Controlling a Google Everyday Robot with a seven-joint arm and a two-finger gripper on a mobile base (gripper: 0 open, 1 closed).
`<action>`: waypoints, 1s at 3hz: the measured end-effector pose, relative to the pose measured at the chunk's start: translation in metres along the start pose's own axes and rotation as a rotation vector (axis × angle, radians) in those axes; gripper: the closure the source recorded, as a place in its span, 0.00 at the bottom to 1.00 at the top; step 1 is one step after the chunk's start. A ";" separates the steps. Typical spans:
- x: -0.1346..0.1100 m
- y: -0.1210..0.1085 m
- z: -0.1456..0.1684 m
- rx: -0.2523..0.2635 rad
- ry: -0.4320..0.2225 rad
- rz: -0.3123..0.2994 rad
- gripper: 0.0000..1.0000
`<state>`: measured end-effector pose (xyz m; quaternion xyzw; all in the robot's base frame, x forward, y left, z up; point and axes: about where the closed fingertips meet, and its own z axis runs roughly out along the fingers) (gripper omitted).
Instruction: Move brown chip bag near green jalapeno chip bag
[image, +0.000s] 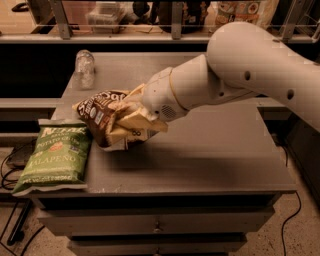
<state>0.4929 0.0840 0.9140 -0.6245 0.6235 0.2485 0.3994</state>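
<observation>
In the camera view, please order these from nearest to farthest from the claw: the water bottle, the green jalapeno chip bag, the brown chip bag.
1. Brown chip bag: being let go by the claw, above the table's left half.
2. Green jalapeno chip bag: flat at the front left corner, beside the brown bag.
3. Water bottle: at the back left corner.

"JALAPEÑO" is read in pale capitals across the lower half of the green jalapeno chip bag (54, 159), which lies at the left front of the desk (210, 155). The white brand lettering at its top cannot be made out. White script is seen on the dark upper part of the brown chip bag (102, 117), but it is too crumpled to be read. This bag is being let go by the gripper (131, 120), just right of the green bag.
</observation>
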 end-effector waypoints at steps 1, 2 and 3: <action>-0.002 0.002 0.001 -0.003 0.001 -0.005 0.04; -0.003 0.003 0.002 -0.004 0.001 -0.007 0.00; -0.003 0.003 0.002 -0.004 0.001 -0.008 0.00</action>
